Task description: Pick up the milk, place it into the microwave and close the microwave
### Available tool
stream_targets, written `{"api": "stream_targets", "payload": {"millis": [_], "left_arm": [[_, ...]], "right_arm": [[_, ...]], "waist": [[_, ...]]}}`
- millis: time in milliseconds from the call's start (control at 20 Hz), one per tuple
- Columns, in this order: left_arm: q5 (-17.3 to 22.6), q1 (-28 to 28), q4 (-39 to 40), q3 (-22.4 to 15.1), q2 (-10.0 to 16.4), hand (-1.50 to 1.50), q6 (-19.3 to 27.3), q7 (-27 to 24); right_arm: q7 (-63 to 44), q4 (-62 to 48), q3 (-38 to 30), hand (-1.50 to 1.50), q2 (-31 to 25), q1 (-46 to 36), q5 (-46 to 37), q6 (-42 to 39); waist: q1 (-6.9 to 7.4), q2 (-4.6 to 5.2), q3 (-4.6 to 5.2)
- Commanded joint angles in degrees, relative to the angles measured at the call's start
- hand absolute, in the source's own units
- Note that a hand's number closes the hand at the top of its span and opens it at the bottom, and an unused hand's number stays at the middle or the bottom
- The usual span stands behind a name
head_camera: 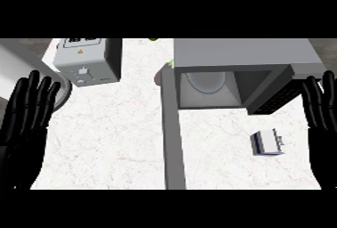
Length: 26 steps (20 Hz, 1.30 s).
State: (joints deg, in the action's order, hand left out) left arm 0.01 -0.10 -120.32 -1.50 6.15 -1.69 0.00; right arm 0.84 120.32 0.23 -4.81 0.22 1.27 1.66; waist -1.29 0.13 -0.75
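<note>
Hidden/cut off first: the right hand (322,122) is getting clipped by the view's right edge, so only part of it is showing. The left hand (23,124) is covering part of a round grey rim (63,94) near the counter's left edge, and I can't tell what that thing is. Two small green bits are peeking out, one at the counter's far edge (153,38) and one just beside the microwave's near-left corner. A dull purplish shape (158,75) is sitting tight against the microwave's left side, mostly hidden. All three are too small to identify.

Containers: the microwave (244,51) is standing open at the counter's (112,142) far edge, right of centre. Its door (173,142) is swinging out edge-on toward the near edge. Only the pale round turntable (207,82) is showing inside the cavity. The dark control panel (275,99) is facing out at the right.

The milk (266,142) is sitting on the counter outside the microwave, right of the door and near the right edge, just in front of the control panel. Nothing is touching it. I can't tell if it's upright or on its side.

A grey box appliance (85,60) is sitting at the far-left corner.

Both hands are resting with straight fingers pointing up, left at the left edge and right at the right edge, holding nothing.
</note>
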Motion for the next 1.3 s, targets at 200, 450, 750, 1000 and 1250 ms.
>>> {"api": "stream_targets", "payload": {"millis": [200,450,750,1000,1250], "left_arm": [[-4.84,-0.80,-1.26,-2.35,-3.69,-1.50,4.63,0.39],[2.36,8.47,-2.81,-2.10,-6.05,-1.50,9.40,1.60],[4.64,20.93,-10.78,-4.04,-5.76,-1.50,6.36,-1.84],[9.18,31.91,-18.07,-2.41,-4.11,-1.50,1.96,-4.60],[8.92,43.58,-19.07,-5.87,-5.71,-1.50,-2.79,-12.39]], "right_arm": [[6.75,1.71,-10.07,-1.50,-9.77,12.75,19.12,-19.22],[7.21,1.69,-17.45,-1.50,-16.99,16.63,31.47,-30.04],[11.11,4.71,-18.01,-1.50,-11.14,25.84,27.72,-35.41],[17.31,1.25,-23.75,-1.50,-9.72,30.65,24.18,-41.97],[18.67,-0.20,-24.08,-1.50,-7.66,27.60,18.02,-41.68]], "waist": [[0.11,-0.32,0.63],[0.59,-0.43,0.71],[1.17,-0.33,0.76],[1.40,-0.50,0.74],[2.08,-0.50,0.76]]}}
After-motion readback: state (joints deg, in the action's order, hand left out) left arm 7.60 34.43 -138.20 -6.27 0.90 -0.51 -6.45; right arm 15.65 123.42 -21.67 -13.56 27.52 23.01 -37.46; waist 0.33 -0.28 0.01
